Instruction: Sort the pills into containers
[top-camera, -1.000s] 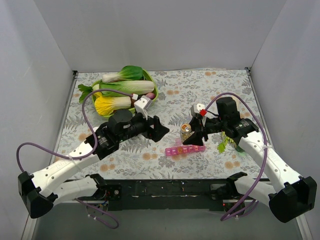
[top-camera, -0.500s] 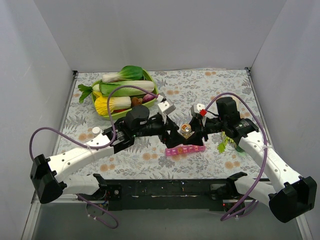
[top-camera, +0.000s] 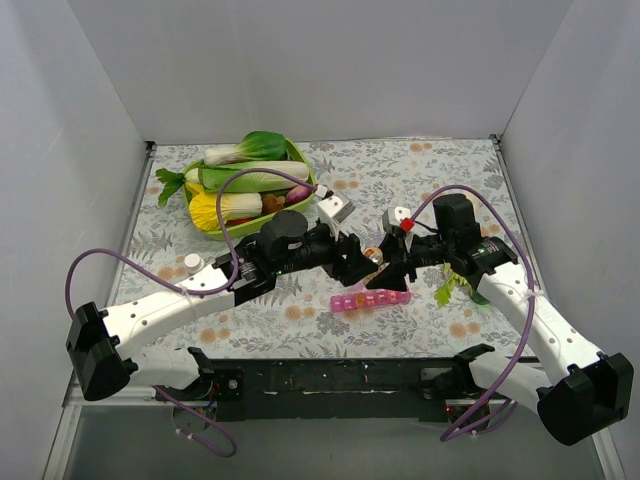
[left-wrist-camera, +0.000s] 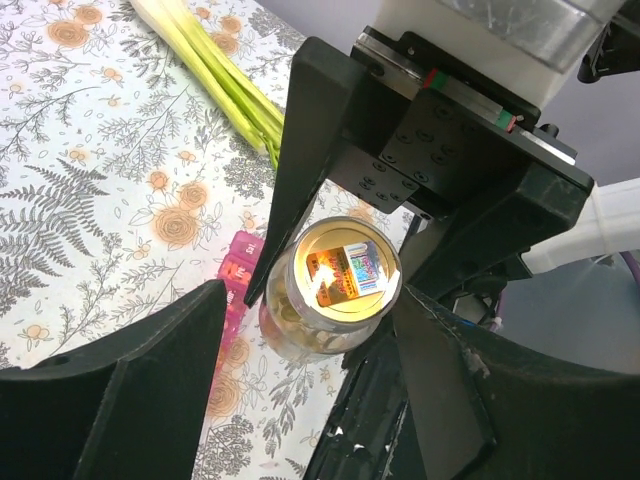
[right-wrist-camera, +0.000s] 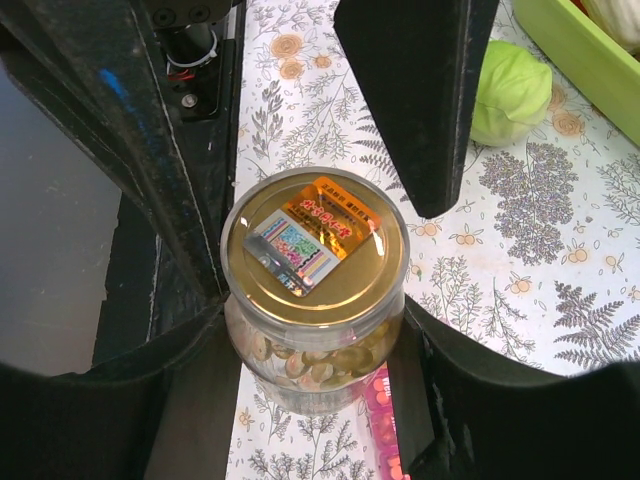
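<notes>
Your right pincer (right-wrist-camera: 310, 340) clamps the bottle (right-wrist-camera: 250, 335) upright near the pink pill box (top-camera: 370, 300), likely steadying it for opening | your left pincer (left-wrist-camera: 310, 298) straddles the gold cap (right-wrist-camera: 315, 245), jaws apart, not yet gripping | pills (right-wrist-camera: 322, 363) sealed inside

A green oval bowl (top-camera: 311, 183) holds big leafy vegetables (top-camera: 250, 177). It sits on the flowery surface (top-camera: 430, 170), far left.

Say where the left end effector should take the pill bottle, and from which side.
Likely the gold lid, across its round rim, from above on the left: the bottle stands upright, and the right end effector clamps its clear body.
</notes>
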